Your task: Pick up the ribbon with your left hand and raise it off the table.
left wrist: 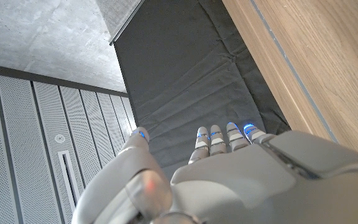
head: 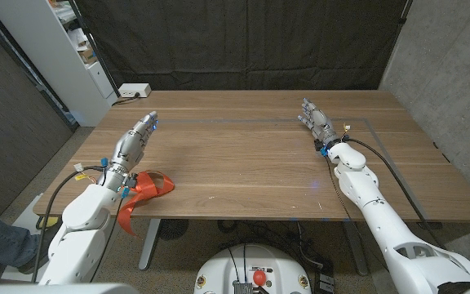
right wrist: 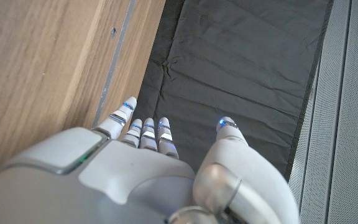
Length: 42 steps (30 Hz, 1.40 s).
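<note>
An orange-red ribbon lies bunched at the table's front left edge, one end hanging over the edge beside my left forearm. My left hand is farther along the table than the ribbon, fingers stretched out and holding nothing; the left wrist view shows the palm side of that hand with straight fingers. My right hand is at the far right of the table, fingers extended and empty, also seen from the palm side as the right hand in the right wrist view.
The wooden table has a thin line marked near its far edge. A white power strip sits at the back left corner. A white cabinet stands at the left, and a dark curtain hangs behind.
</note>
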Each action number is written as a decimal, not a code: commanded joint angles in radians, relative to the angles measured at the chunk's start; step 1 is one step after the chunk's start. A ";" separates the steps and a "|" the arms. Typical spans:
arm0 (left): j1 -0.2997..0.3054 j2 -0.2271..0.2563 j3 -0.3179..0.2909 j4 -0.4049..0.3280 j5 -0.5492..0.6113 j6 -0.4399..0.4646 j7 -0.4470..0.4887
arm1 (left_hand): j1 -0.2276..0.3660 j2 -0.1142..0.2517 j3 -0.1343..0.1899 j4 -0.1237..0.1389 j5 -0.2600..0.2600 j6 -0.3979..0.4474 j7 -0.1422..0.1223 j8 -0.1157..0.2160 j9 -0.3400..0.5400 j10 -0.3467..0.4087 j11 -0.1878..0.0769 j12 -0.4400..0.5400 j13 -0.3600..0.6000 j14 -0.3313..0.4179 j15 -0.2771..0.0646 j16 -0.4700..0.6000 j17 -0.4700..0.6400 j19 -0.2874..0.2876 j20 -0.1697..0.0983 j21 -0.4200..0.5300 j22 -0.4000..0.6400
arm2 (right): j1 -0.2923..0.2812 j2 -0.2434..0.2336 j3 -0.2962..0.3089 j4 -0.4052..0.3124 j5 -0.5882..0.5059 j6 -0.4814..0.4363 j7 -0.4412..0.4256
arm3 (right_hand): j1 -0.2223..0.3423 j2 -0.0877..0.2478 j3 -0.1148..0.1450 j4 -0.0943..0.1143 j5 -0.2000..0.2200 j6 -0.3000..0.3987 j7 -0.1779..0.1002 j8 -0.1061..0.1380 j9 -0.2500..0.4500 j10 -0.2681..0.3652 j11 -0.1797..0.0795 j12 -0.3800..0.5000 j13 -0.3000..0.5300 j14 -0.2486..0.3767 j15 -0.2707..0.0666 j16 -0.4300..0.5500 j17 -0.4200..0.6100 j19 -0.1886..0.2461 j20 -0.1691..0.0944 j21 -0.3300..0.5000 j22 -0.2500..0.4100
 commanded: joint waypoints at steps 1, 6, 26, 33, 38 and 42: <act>0.032 0.009 -0.036 -0.015 0.012 -0.003 -0.001 | 0.002 0.011 0.004 -0.007 0.000 0.009 0.001 0.002 0.004 0.007 0.003 0.002 0.001 0.004 -0.002 0.004 0.002 -0.004 0.004 -0.001 0.005 | -0.010 0.003 -0.006 -0.017 -0.008 -0.006 -0.018 | 0.001 0.007 0.001 -0.006 0.006 0.006 0.000 0.003 0.002 0.004 0.003 0.003 0.006 0.001 0.004 0.005 -0.001 0.001 -0.002 0.009 0.005; 0.042 0.012 -0.051 -0.016 0.012 -0.008 -0.009 | 0.002 0.011 0.003 -0.008 0.000 0.011 0.001 0.002 0.004 0.008 0.001 0.003 0.000 0.005 -0.003 0.004 0.002 -0.003 0.004 -0.001 0.005 | -0.014 0.005 -0.009 -0.027 -0.012 -0.006 -0.029 | 0.001 0.007 0.000 -0.006 0.006 0.006 -0.001 0.003 0.002 0.005 0.002 0.003 0.006 0.000 0.003 0.005 -0.001 0.001 -0.002 0.009 0.005; 0.094 0.023 -0.127 -0.051 0.049 -0.001 0.000 | 0.001 0.012 0.003 -0.012 0.000 0.018 -0.001 0.002 0.004 0.015 0.001 0.004 0.000 0.012 -0.005 0.005 0.002 -0.001 0.008 -0.001 0.005 | -0.025 0.010 -0.015 -0.055 -0.016 -0.012 -0.061 | -0.001 0.007 -0.001 -0.007 0.006 0.008 -0.001 0.003 0.002 0.007 0.000 0.004 0.006 0.002 0.003 0.006 -0.001 0.003 -0.003 0.010 0.005; 0.117 0.010 -0.148 -0.062 0.055 -0.003 0.002 | 0.000 0.013 0.003 -0.013 0.000 0.022 -0.002 0.003 0.005 0.016 0.000 0.003 0.000 0.012 -0.006 0.004 0.002 0.000 0.010 -0.001 0.005 | -0.022 0.013 -0.022 -0.052 -0.018 -0.012 -0.062 | -0.001 0.008 -0.001 -0.008 0.006 0.008 -0.001 0.003 0.002 0.007 0.001 0.004 0.006 0.002 0.002 0.006 -0.001 0.003 -0.003 0.010 0.005; 0.134 0.003 -0.162 -0.076 0.068 0.000 0.009 | 0.000 0.013 0.003 -0.015 0.000 0.025 -0.002 0.003 0.005 0.017 0.001 0.003 0.000 0.013 -0.007 0.004 0.002 0.000 0.011 -0.001 0.005 | -0.018 0.014 -0.027 -0.049 -0.019 -0.011 -0.059 | -0.002 0.008 -0.002 -0.008 0.006 0.009 -0.001 0.004 0.002 0.008 0.001 0.004 0.006 0.003 0.002 0.006 -0.001 0.003 -0.003 0.010 0.005; 0.149 -0.002 -0.172 -0.091 0.083 0.004 0.015 | 0.000 0.014 0.003 -0.016 0.000 0.025 -0.002 0.003 0.005 0.017 -0.001 0.003 0.000 0.014 -0.007 0.004 0.002 0.000 0.012 -0.001 0.005 | -0.018 0.015 -0.028 -0.044 -0.018 -0.010 -0.058 | -0.002 0.008 -0.001 -0.009 0.006 0.010 -0.001 0.004 0.002 0.008 0.001 0.004 0.006 0.003 0.002 0.006 -0.001 0.003 -0.003 0.010 0.005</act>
